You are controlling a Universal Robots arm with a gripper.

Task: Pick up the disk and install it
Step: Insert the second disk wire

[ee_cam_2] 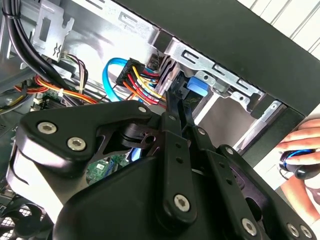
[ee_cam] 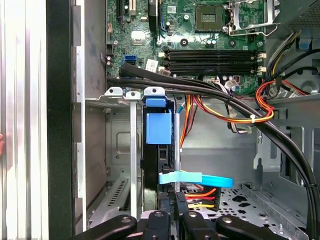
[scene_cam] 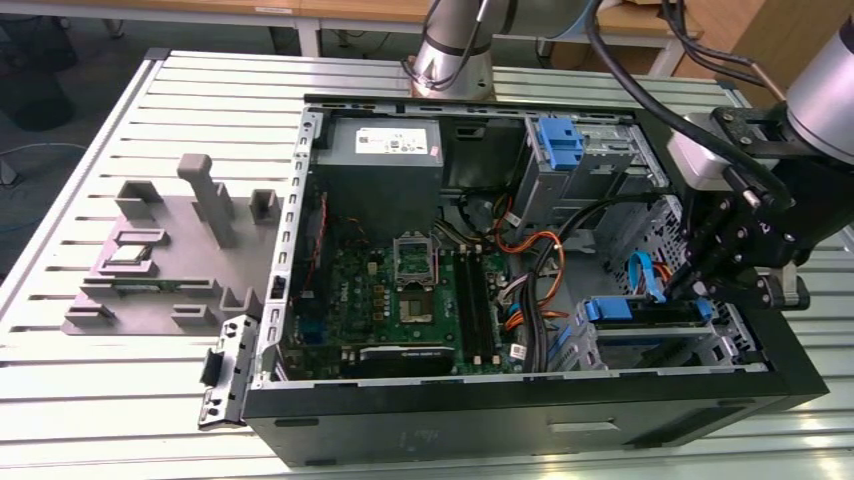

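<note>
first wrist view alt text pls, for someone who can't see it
The black gripper reaches toward a disk in a blue plastic carrier bracket, standing on edge in a metal drive bay inside the open computer case. Beyond it lie a green motherboard with black memory slots, and black, orange and yellow cables crossing the bay.

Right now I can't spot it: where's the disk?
The disk stands on edge in the drive bay at the case's corner on the exterior view's right, directly below the claw.
</note>
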